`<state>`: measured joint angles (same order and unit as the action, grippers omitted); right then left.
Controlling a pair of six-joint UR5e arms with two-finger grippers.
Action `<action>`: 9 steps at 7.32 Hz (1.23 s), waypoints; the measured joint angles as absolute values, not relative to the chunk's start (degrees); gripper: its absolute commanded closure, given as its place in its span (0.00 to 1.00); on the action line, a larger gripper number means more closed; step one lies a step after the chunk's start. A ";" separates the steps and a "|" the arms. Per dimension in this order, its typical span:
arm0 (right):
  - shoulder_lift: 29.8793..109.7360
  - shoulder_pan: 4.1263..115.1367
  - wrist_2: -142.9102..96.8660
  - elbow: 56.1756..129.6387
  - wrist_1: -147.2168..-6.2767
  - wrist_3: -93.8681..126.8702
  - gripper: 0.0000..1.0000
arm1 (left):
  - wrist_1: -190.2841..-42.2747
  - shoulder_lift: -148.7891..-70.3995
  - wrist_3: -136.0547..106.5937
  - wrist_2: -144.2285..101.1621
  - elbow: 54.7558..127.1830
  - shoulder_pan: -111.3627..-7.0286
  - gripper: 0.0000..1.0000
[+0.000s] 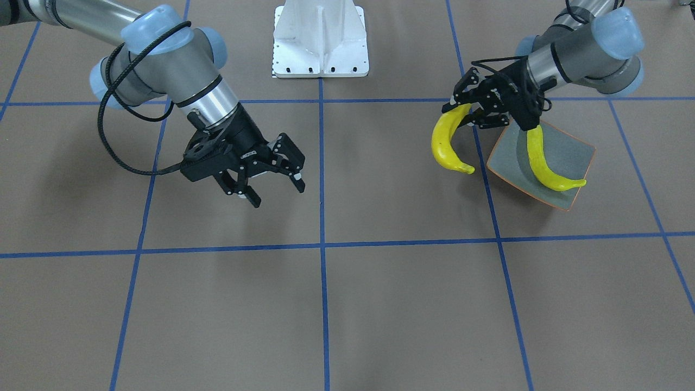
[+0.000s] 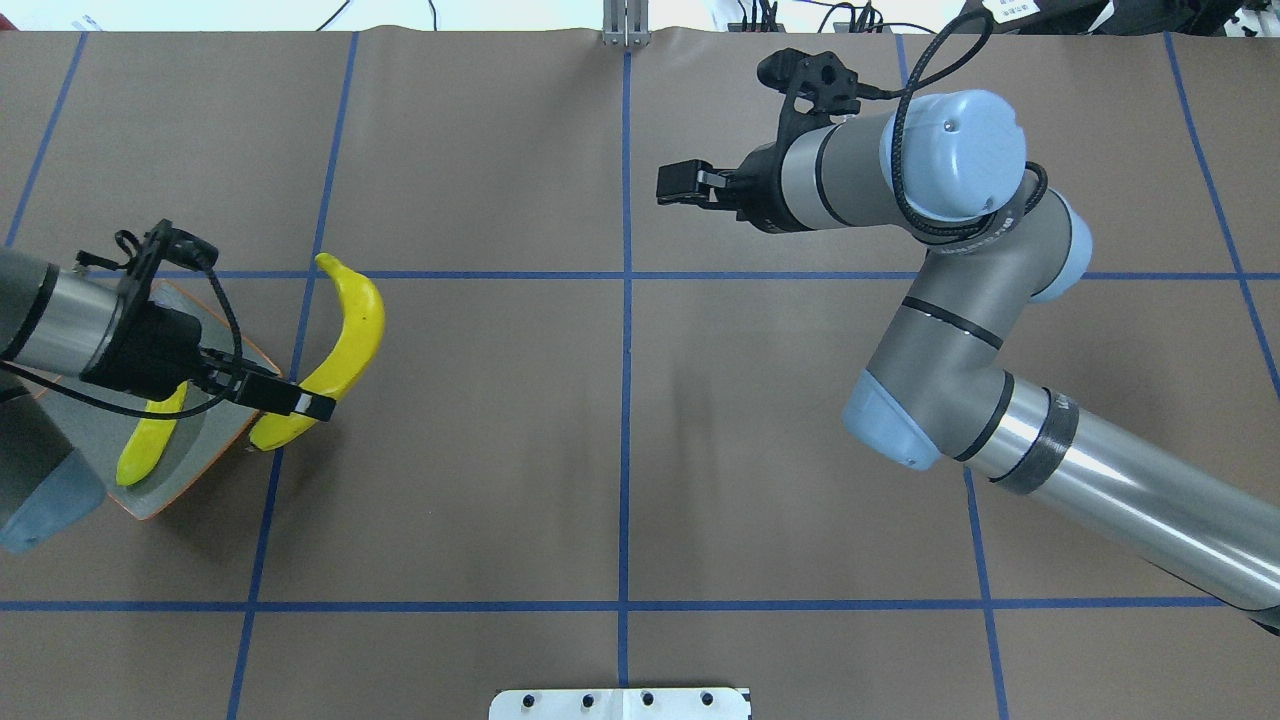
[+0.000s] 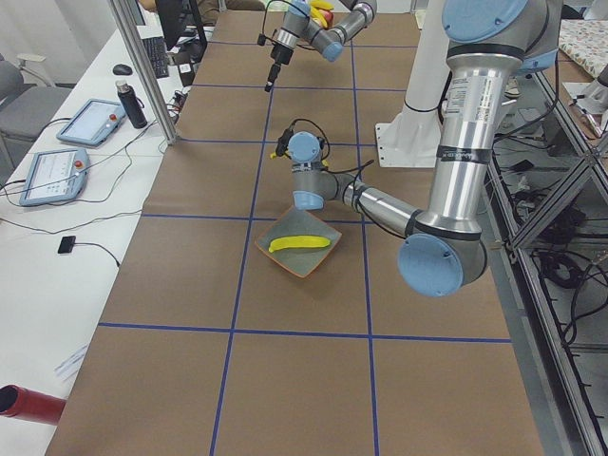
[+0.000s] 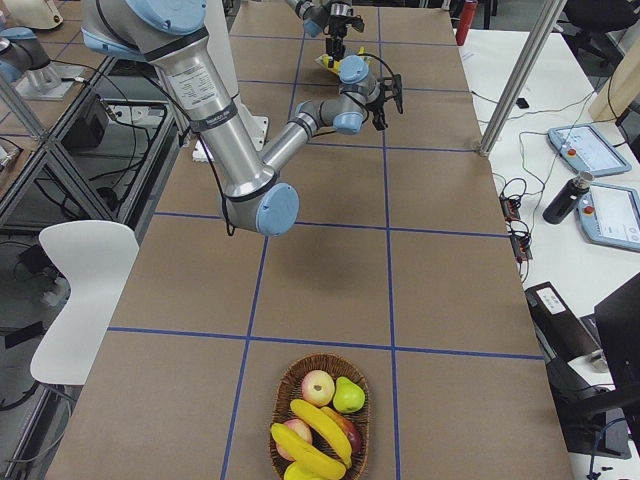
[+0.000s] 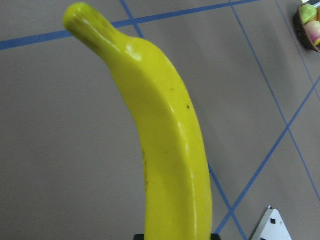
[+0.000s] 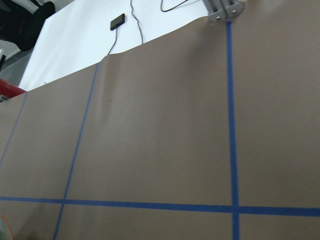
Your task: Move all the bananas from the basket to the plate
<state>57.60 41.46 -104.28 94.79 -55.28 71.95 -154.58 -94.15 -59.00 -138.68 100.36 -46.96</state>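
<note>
Lying on plate, one banana (basket, more bananas)

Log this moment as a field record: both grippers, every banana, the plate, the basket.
left gripper: shut on the held banana, gripped near one end
held banana: most of its length lies outside the plate
plate: one plated banana lying in it
right gripper: open, holding nothing, well away from the plate
basket: at least two basket bananas inside, with other fruit
task status: unfinished
</note>
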 measured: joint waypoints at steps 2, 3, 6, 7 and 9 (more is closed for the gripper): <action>62.41 46.36 -108.72 94.73 -56.47 65.57 0.00 | -154.45 -86.48 -59.28 -135.28 100.34 -48.42 1.00; 64.64 48.63 -110.44 94.62 -56.51 62.33 0.00 | -154.32 -83.87 -59.58 -132.36 100.13 -48.58 0.93; 69.43 55.14 -114.64 93.71 -56.40 53.03 0.00 | -154.27 -80.34 -61.28 -128.50 98.90 -48.60 0.42; 69.99 56.45 -115.81 93.36 -56.37 51.56 0.00 | -154.38 -79.68 -61.18 -127.89 98.68 -48.61 0.05; 70.52 57.42 -116.54 92.89 -56.36 50.37 0.00 | -154.53 -79.04 -59.88 -125.85 98.07 -48.58 0.00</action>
